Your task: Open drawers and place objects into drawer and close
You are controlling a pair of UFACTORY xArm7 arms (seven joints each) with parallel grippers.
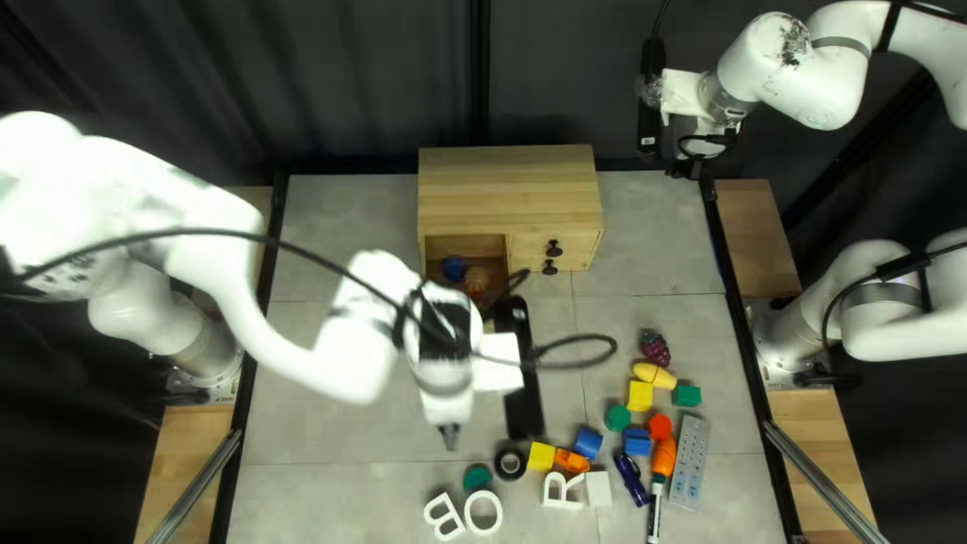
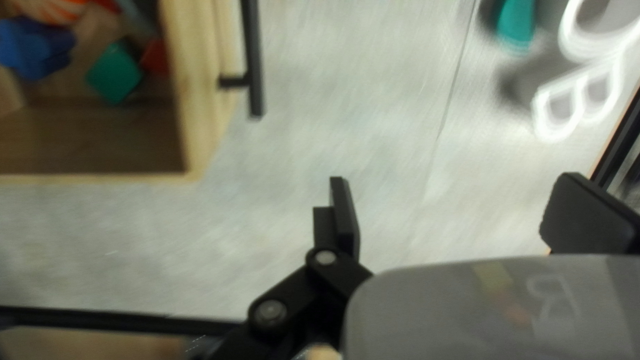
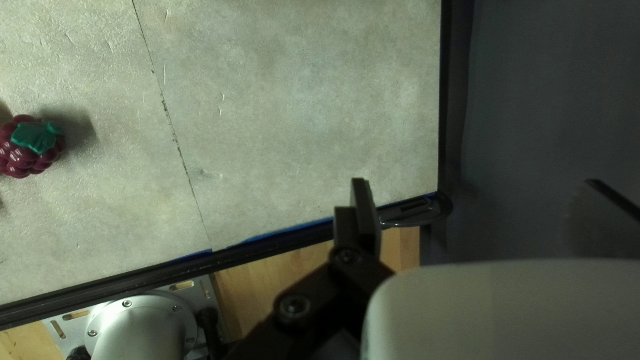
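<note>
Arm, left: reaches in from the left edge over the middle of the table (image 1: pixel 322 423), wrist bent downward in front of the cabinet (image 1: pixel 509 191). Left gripper (image 1: pixel 450 436) stands wide, nothing between its fingers; grey tabletop shows past the tips (image 2: pixel 465 217). Right arm raised over the far right corner, right gripper (image 1: pixel 688 169) aimed down, also wide and holding nothing.

Drawer (image 2: pixel 190 133): open, at the left part of the cabinet. Inside: blue thing (image 2: pixel 37 50), green block (image 2: pixel 115 72), red piece (image 2: pixel 155 57), orange striped thing (image 2: pixel 50 8). Black handle (image 2: pixel 253 60) on its front, apart from the left gripper. Two black knobs (image 1: pixel 554 248) on the cabinet front, right of the drawer.

Task objects outside the drawer lie on the near right part of the table. Toward the right: berry cluster (image 1: pixel 655 348), yellow block (image 1: pixel 641 395), green block (image 1: pixel 687 396), screwdriver (image 1: pixel 662 458), grey slab (image 1: pixel 691 461). Near the middle: tape roll (image 1: pixel 498 465), blue block (image 1: pixel 587 442), white block (image 1: pixel 598 489), white letters (image 1: pixel 443 516).

Obstructions: in the top left view the left arm and its cable (image 1: pixel 181 233) pass in front of the cabinet and cover part of the drawer area. Open drawer juts toward the near side.
</note>
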